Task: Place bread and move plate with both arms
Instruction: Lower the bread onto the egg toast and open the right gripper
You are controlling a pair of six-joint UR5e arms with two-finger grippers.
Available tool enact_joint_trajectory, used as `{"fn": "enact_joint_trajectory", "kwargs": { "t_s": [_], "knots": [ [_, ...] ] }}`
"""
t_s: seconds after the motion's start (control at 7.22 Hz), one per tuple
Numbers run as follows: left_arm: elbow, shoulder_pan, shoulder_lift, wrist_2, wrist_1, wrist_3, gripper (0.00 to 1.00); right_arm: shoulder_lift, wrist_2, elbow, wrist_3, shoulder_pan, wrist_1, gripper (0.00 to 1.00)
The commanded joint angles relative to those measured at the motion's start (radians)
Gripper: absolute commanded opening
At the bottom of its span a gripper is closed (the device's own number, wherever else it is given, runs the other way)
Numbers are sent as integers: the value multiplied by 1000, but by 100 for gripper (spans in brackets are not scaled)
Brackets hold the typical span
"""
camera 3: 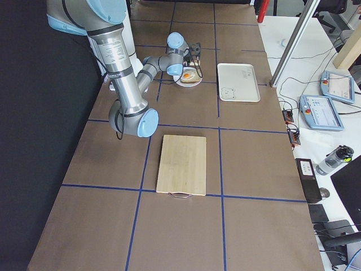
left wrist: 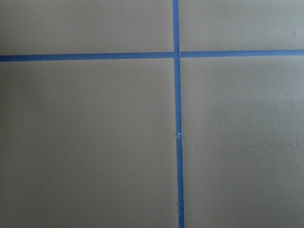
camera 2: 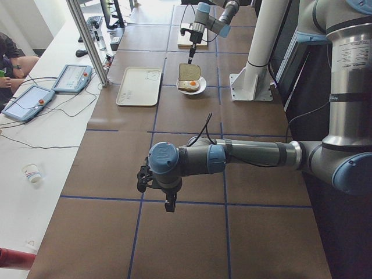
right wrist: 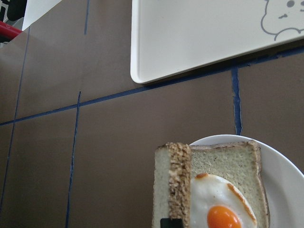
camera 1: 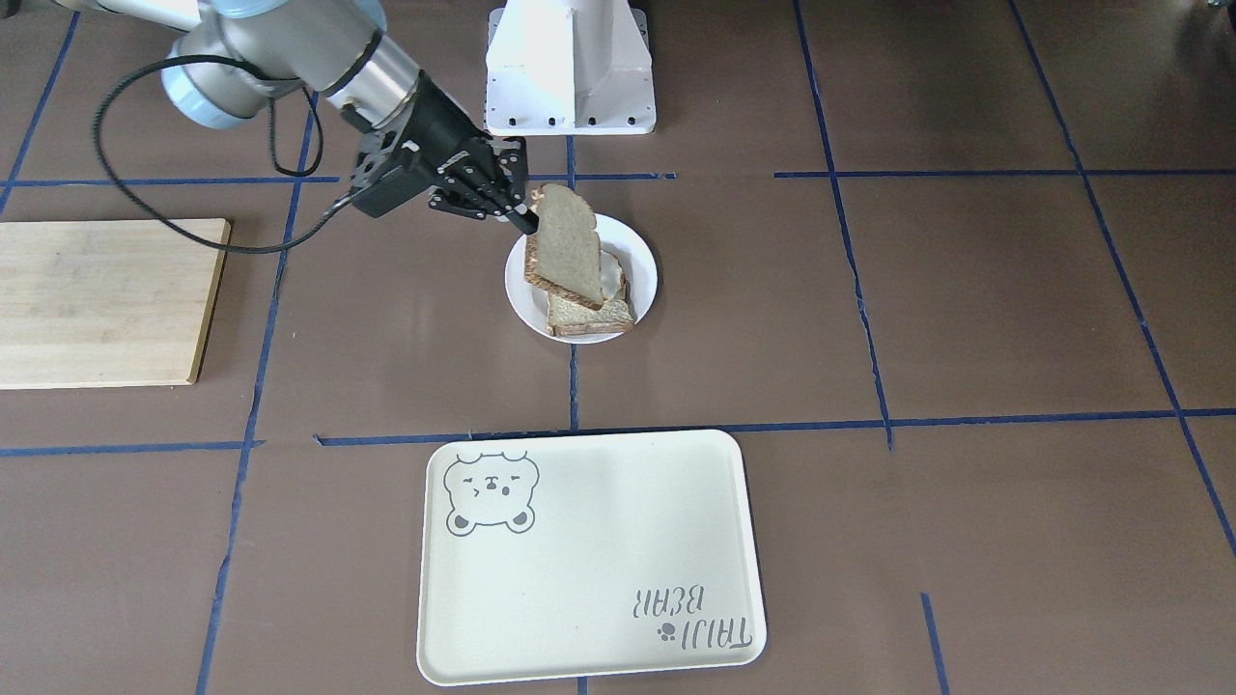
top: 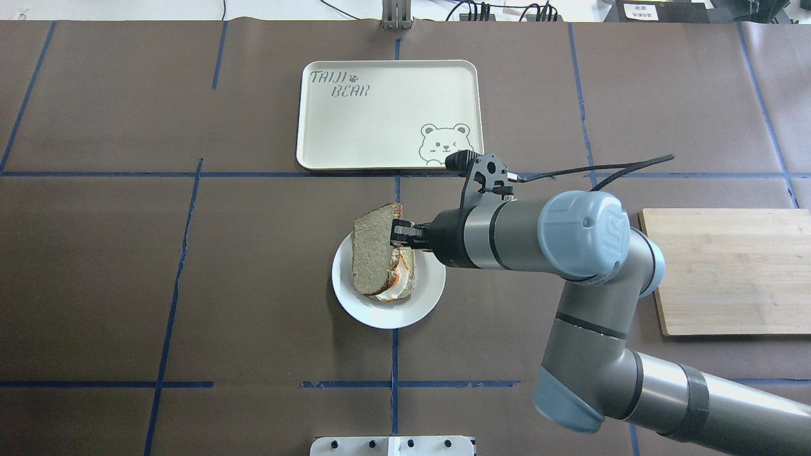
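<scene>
**Bread (top: 370, 253) gripped on edge above plate (top: 380, 315)**

Plate, small, round and white, lies on the brown table cover (top: 190, 285) closest to the robot's base, astride a blue tape line (top: 394, 361). It contains an egg-topped slice (right wrist: 223, 159) lying flat, yolk upward. The bread, bare-faced with a dark crust, stands tilted over this slice with one end raised. Whether its lower edge touches the slice beneath cannot be told. The right gripper (top: 398, 233) reaches in at a downward slant from the robot's right. Its two black fingers (camera 1: 526, 220) are drawn almost together and pinch the bread's crust edge near the raised end. A wooden cutting board (top: 728, 272) lies farther to the robot's right, well apart from the plate. Beyond the plate, across another tape line, sits a cream rectangular tray (top: 380, 120) printed with a bear drawing. The left gripper (camera 2: 168, 200) hangs pointing down over the table cover, well apart from plate and tray. How far its fingers are parted cannot be told.
</scene>
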Motion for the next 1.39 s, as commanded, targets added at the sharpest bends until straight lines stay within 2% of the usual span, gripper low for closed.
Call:
{"fn": "enact_joint_trajectory", "kwargs": {
  "t_s": [0.0,0.14,0.97,1.11,1.25],
  "knots": [
    [-1,0,0,0,1,0,100,19,-48,-58,-13,-32,-2,0],
    [-5,0,0,0,1,0,100,26,-49,-98,-65,-32,1,0],
    [-21,2,-3,-2,-2,-41,100,-4,-42,-112,-121,11,-2,0],
    [-22,2,-5,-2,-2,-43,100,-3,-42,-135,-119,18,-2,3],
    [-22,2,-6,-2,-3,-43,100,0,-42,-146,-110,20,-2,60]
  ]
}}
